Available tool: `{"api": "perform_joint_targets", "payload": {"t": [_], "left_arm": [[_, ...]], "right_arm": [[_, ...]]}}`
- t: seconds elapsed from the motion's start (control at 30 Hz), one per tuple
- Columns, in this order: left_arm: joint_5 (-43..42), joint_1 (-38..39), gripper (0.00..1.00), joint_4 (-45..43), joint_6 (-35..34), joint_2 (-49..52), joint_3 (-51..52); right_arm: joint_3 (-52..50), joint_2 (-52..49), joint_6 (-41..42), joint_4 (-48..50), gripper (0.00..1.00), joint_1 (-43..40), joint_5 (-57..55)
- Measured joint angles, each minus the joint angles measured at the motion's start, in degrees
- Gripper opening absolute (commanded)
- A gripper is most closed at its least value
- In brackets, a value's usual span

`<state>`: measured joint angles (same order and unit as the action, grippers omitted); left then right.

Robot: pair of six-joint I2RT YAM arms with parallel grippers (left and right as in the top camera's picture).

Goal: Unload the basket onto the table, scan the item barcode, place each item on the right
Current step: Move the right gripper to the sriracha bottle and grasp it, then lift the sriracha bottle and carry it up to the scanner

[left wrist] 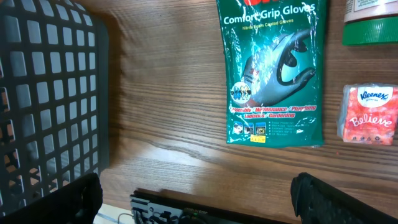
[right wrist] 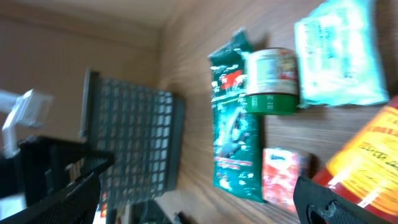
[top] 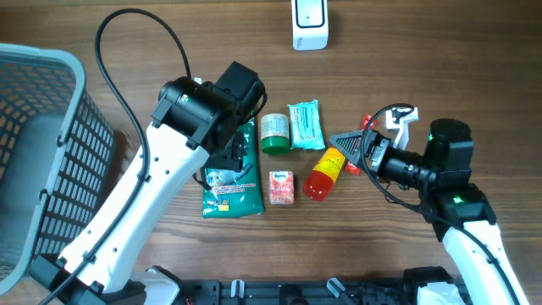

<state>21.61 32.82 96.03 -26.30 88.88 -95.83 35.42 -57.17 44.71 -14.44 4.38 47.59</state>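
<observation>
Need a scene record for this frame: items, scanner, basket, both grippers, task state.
items: gloves, jar, wipes, tissues, bottle, all lying close together
scanner: beyond the items, apart from them
basket: left of the items
left gripper: open, empty, by the gloves
right gripper: open, empty, beside the bottle
task state: no item picked up yet

The left arm (top: 127, 203) reaches from the table's near edge toward its middle, with the left gripper (left wrist: 199, 193) facing straight down, jaws spread wide and empty. The right arm (top: 474, 241) rises from the near right corner, and the right gripper (top: 347, 152) points leftward, jaws wide apart and empty.
</observation>
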Motion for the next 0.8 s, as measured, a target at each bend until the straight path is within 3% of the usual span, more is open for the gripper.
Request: {"api": "perform_joint_targets", "payload": {"t": [0.17,0.27,0.43,0.8], "left_arm": [[0.00,0.00,1.00,0.00,0.02,0.00,0.00],[0.00,0.00,1.00,0.00,0.00,0.00,0.00],[0.02,0.00,1.00,0.00,0.02,0.00,0.00],[0.00,0.00,1.00,0.00,0.00,0.00,0.00]], "right_arm": [[1.64,-0.61,-0.37,-6.60,0.98,0.00,-5.75],[7.91,-2.93,-1.57,-16.52,0.92,1.46,-11.21],[19.96,-9.60,-1.64,-29.42,0.93,8.37,-24.30],[21.24,-34.07,-0.72,-28.55,0.93,13.90,-30.32]]}}
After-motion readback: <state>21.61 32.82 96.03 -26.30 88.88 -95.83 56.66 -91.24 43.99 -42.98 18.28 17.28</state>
